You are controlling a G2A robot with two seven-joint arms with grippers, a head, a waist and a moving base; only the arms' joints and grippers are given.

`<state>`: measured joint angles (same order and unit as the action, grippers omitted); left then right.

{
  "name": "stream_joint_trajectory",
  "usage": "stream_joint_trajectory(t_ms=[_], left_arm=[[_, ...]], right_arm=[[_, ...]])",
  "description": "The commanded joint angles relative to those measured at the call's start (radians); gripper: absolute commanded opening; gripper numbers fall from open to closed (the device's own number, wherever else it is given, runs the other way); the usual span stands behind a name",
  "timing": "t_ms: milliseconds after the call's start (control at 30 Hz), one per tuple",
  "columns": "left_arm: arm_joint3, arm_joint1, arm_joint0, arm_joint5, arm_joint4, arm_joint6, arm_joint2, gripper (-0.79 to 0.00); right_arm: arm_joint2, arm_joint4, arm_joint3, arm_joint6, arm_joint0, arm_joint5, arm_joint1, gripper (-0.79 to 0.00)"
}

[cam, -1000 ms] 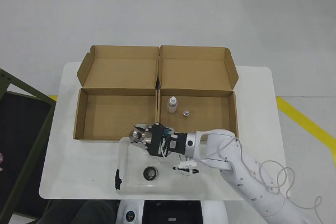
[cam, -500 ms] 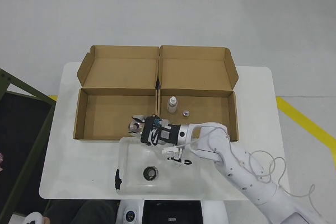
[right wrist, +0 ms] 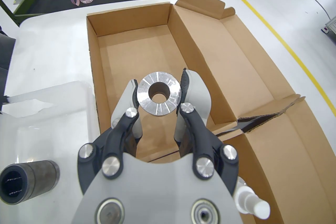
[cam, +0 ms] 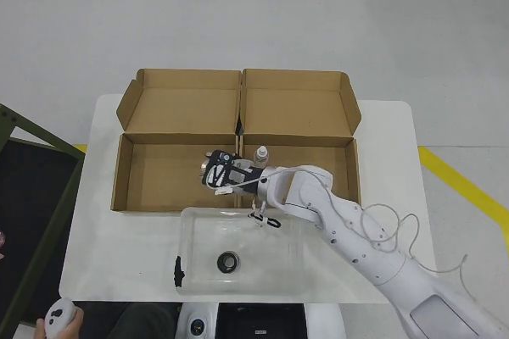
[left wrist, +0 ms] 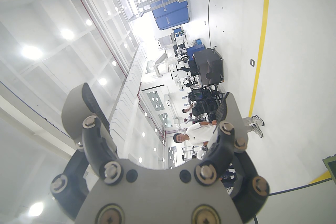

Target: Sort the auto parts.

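Two cardboard boxes sit side by side. Right gripper (right wrist: pixel 159 88) clamps metal ring (right wrist: pixel 170 83) by its rim over left box (cam: pixel 157 174), close to the wall shared with right box (cam: pixel 322 169), just past clear bin (cam: pixel 183 229). Dark bushing (cam: pixel 229 261) lies in bin. Left gripper (left wrist: pixel 155 101) jaws spread wide.

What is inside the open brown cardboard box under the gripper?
Bare cardboard floor shows inside the open brown cardboard box. The right gripper, shut on the flat silver metal ring, covers part of the floor, so anything beneath it is hidden.
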<state>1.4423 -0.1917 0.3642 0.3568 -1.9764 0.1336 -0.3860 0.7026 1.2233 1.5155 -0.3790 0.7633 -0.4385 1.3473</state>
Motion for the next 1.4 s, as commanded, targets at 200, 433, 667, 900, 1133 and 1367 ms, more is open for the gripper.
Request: stream_joint_trajectory(t_ms=[200,433,667,900,1133,1367], left_arm=[[0.000,0.000,0.000,0.000,0.000,0.000,0.000,0.000],[0.000,0.000,0.000,0.000,0.000,0.000,0.000,0.000],[0.000,0.000,0.000,0.000,0.000,0.000,0.000,0.000],[0.000,0.000,0.000,0.000,0.000,0.000,0.000,0.000],[0.000,0.000,0.000,0.000,0.000,0.000,0.000,0.000],[0.000,0.000,0.000,0.000,0.000,0.000,0.000,0.000]], right_arm=[[-0.053,-0.008,-0.097,-0.044,-0.068,0.021,0.040,-0.785],[-0.083,-0.024,-0.210,-0.058,-0.126,0.017,0.075,-0.785],[-0.111,-0.012,-0.280,-0.088,-0.170,0.031,0.107,-0.785],[-0.136,0.012,-0.331,-0.118,-0.197,0.045,0.136,-0.782],[-0.157,0.045,-0.368,-0.153,-0.221,0.055,0.162,-0.631],[-0.166,0.074,-0.391,-0.179,-0.233,0.050,0.181,-0.502]])
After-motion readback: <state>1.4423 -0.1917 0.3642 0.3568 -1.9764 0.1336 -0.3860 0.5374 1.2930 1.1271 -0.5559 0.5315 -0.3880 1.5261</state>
